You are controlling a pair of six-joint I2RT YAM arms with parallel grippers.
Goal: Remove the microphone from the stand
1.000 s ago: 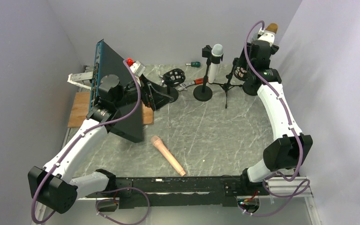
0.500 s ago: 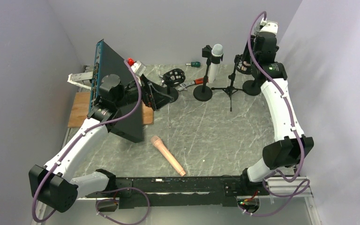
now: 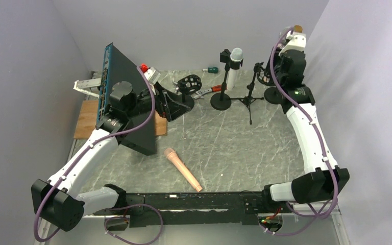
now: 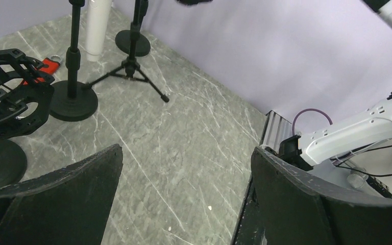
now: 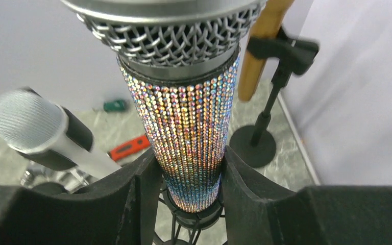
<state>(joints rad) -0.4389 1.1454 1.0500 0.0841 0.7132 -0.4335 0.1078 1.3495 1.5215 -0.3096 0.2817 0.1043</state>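
Note:
A glitter-covered microphone (image 5: 194,122) with a silver mesh head stands upright, its lower end in the black ring clip (image 5: 196,217) of a tripod stand (image 3: 250,98). My right gripper (image 5: 190,168) is shut on the microphone's body just above the clip. In the top view the right gripper (image 3: 269,76) is at the back right and hides most of the microphone. My left gripper (image 4: 186,153) is open and empty above the table; in the top view the left gripper (image 3: 171,104) is next to a black shock-mount stand (image 3: 189,84).
A white microphone (image 3: 233,64) sits on a round-base stand. A wooden-handled microphone (image 5: 263,46) stands on another stand by the right wall. A pink microphone (image 3: 182,169) lies on the table near the front. A blue-edged panel (image 3: 120,97) leans at left. A red-handled tool (image 3: 217,88) lies at the back.
My right arm has moved up and to the right with the gripper still on the glitter microphone, and the tripod stand has shifted slightly right with it. The left arm has not moved.

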